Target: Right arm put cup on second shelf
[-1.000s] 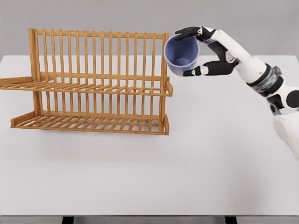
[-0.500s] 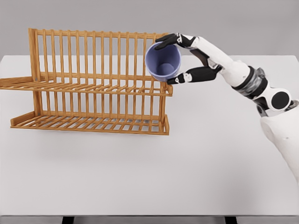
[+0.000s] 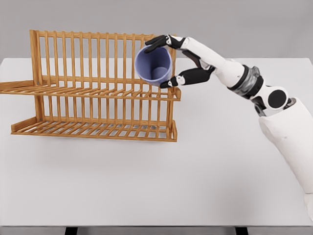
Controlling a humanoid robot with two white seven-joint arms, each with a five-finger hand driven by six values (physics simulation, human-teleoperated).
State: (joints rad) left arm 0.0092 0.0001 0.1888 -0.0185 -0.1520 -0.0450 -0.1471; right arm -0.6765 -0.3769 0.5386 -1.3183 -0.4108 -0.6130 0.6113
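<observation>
- Head view: right hand [image 3: 172,59] pinches the cup [image 3: 153,65] across its body, dark fingers [image 3: 157,41] over the top side of the rim, thumb [image 3: 174,81] pressed under the lower wall.
- Cup is blue-violet, tipped so its open mouth faces the camera; it hangs in the air over the right end of the rack's upper shelf [image 3: 98,91], not yet resting on the slats as far as I can judge.
- Handling, judged: small, thin-walled, likely light and rigid; smooth sides could slip in a two-point pinch, so a hold across the wall near the rim, as now, seems sound. No handle visible.
- Wooden dish rack [image 3: 93,88] stands on the white table [image 3: 195,166]; its slats are narrow with gaps, so a cup base could tilt or catch between them.
- Hidden or unclear: cup's base and far wall are out of sight; contact of the middle fingers is behind the cup. Whether the cup touches the upright bars [image 3: 117,54] behind it cannot be told.
- Left arm is not in view.
</observation>
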